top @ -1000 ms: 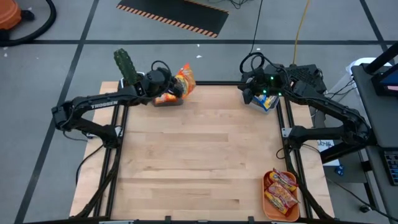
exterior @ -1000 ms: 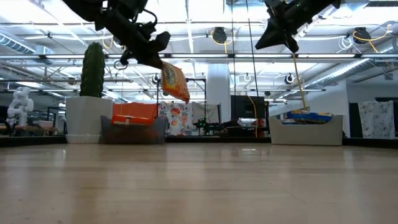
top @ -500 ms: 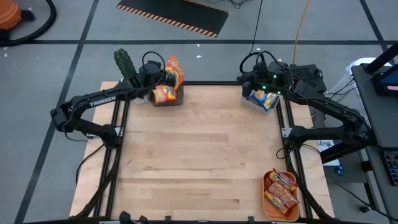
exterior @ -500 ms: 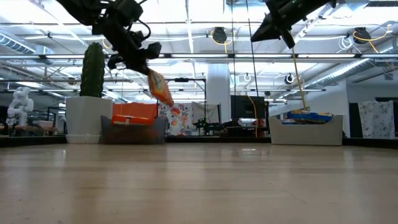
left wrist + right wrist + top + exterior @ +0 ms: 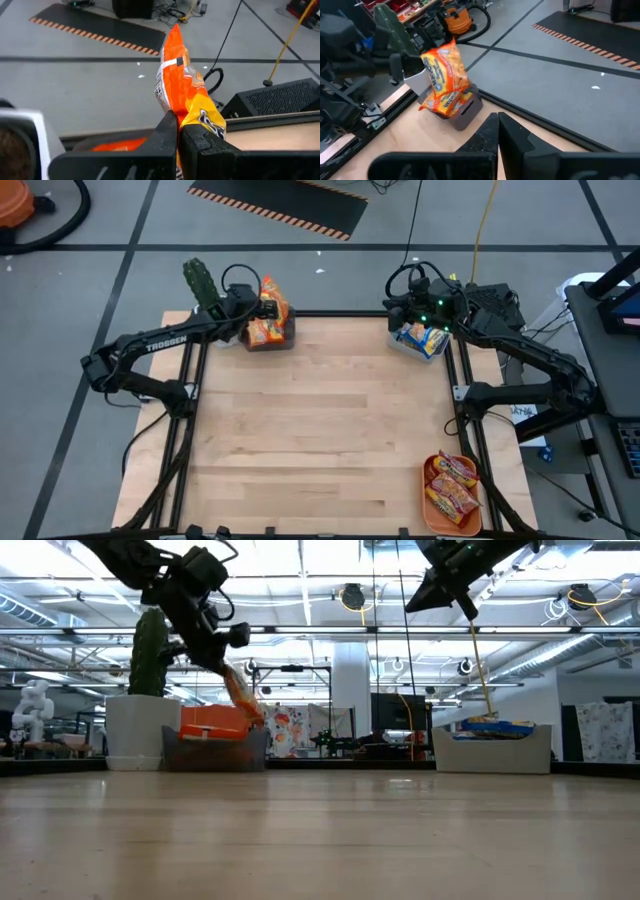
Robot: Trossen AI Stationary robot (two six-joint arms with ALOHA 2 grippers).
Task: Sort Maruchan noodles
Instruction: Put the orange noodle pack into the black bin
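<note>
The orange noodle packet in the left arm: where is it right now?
In the high view, the orange packet is pinched by the left gripper at the table's far-left corner, over the grey bin.

Wooden table (image 5: 320, 430): two bins (image 5: 268, 340), orange tray (image 5: 432, 505).

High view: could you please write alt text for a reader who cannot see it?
The left hand holds an orange packet above the grey bin at the table's far left corner. The right hand is over a bin of blue packets; an orange tray of red packets sits near right.
</note>
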